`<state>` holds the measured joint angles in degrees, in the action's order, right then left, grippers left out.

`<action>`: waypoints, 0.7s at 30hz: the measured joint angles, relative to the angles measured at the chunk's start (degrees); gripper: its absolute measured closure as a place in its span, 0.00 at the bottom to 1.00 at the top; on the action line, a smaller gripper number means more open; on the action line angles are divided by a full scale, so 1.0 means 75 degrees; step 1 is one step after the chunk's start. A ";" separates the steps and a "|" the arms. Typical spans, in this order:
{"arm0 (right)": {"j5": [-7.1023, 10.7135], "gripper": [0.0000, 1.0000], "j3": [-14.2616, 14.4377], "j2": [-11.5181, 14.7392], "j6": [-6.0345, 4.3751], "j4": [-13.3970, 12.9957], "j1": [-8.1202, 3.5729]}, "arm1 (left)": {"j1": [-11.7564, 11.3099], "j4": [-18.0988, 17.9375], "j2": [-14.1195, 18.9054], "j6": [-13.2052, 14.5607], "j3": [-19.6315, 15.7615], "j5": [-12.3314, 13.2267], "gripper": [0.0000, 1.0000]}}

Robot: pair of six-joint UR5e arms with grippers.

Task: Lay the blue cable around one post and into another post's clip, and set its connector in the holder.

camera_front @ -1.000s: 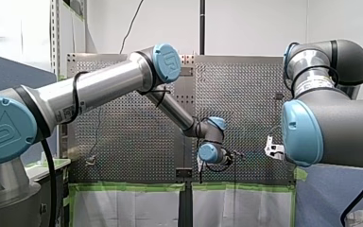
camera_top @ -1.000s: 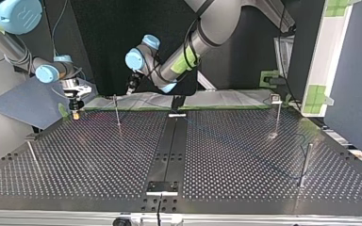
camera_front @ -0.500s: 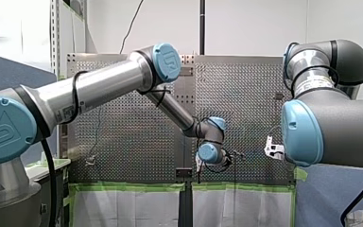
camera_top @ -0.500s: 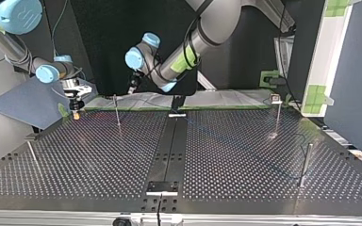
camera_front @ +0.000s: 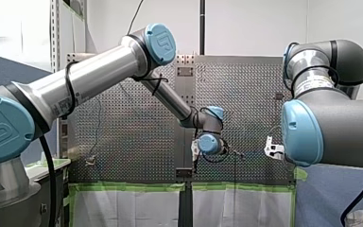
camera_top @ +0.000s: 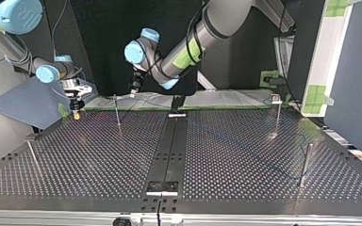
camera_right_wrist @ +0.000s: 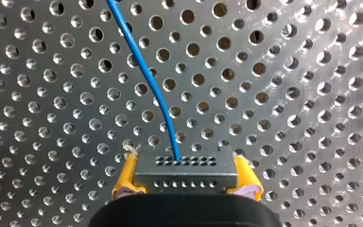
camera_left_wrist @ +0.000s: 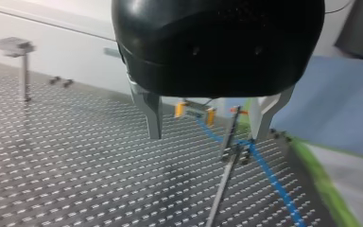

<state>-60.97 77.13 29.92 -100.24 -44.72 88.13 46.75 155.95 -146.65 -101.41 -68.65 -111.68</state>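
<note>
- Two grippers show here, one on each of our arms.
- Our right gripper (camera_right_wrist: 185, 176) has its yellow pads (camera_right_wrist: 125, 175) pressed on the two sides of the grey connector (camera_right_wrist: 186, 163). It is pinching the connector tight.
- The blue cable (camera_right_wrist: 163, 101) comes out of the middle of the connector. It runs on ahead of that gripper, bending a little, over the table (camera_right_wrist: 312, 71) full of holes.
- The connector is held up in the air, well clear of the table.
- Our left gripper (camera_left_wrist: 206, 138) is black. Its two metal fingers (camera_left_wrist: 153, 113) are spread wide apart, and nothing is held between them.
- Ahead of our left gripper, seen through the gap between its fingers, is our right gripper with the connector in it.
- A thin post (camera_left_wrist: 231, 132) also stands ahead of our left gripper, nearer to one finger than to the other.
- From the connector, the blue cable goes right by the top of this post. Then it runs back past the side of our left gripper. We cannot tell if it touches the post.
- Another post with a flat grey top (camera_left_wrist: 15, 46) stands far off to the other side of our left gripper, well apart from the cable.
- In the top view, our left gripper hangs above the table, near the thin post. Our right gripper is off to its side, by the table's edge.
</note>
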 joint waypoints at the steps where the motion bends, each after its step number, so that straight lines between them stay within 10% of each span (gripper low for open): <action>1: -0.0001 1.00 0.0000 0.0001 0.0001 0.0007 0.0006 | -0.0014 -0.0051 0.0053 -0.0028 -0.0053 -0.0013 0.10; 21: 0.0001 1.00 0.0000 0.0000 -0.0017 0.0067 0.0077 | -0.0288 -0.1351 0.1353 -0.0535 -0.1351 -0.0044 0.10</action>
<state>-60.97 77.13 29.92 -100.37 -44.22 88.71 44.59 145.82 -136.51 -105.42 -78.78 -112.01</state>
